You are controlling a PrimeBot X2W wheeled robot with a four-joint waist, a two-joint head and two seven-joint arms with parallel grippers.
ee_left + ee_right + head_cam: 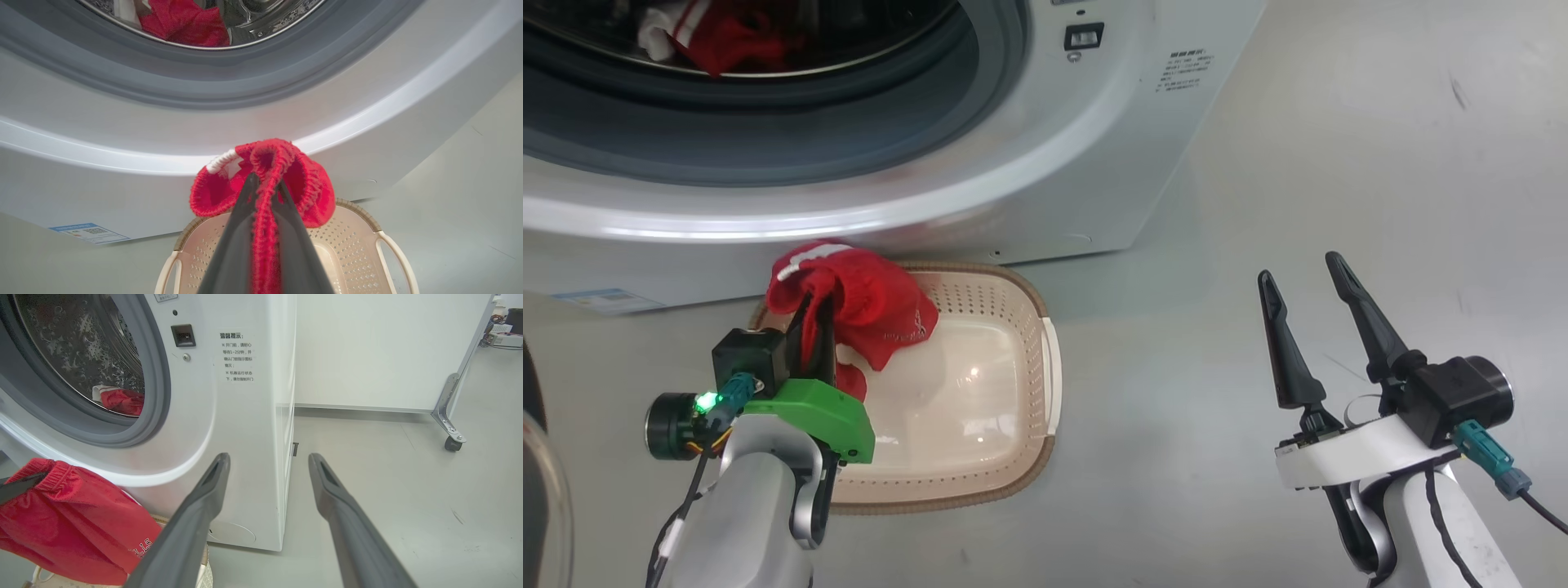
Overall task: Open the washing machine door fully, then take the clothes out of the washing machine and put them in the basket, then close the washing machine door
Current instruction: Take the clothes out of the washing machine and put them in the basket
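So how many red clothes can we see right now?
2: one garment in the left end effector above the basket, another garment in the drum; more may hide there.

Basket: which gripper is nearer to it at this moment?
Left. The left gripper hangs over the basket at its left side, shut on a red garment. The right gripper stands open above the floor, well off to the basket's right.

You see one red garment [874,306] with white trim pinched in the left gripper [266,182], hanging bunched over the cream basket [1047,359], which sits on the floor just before the white washing machine [1054,163]. More red clothes [737,42] lie in its open drum.
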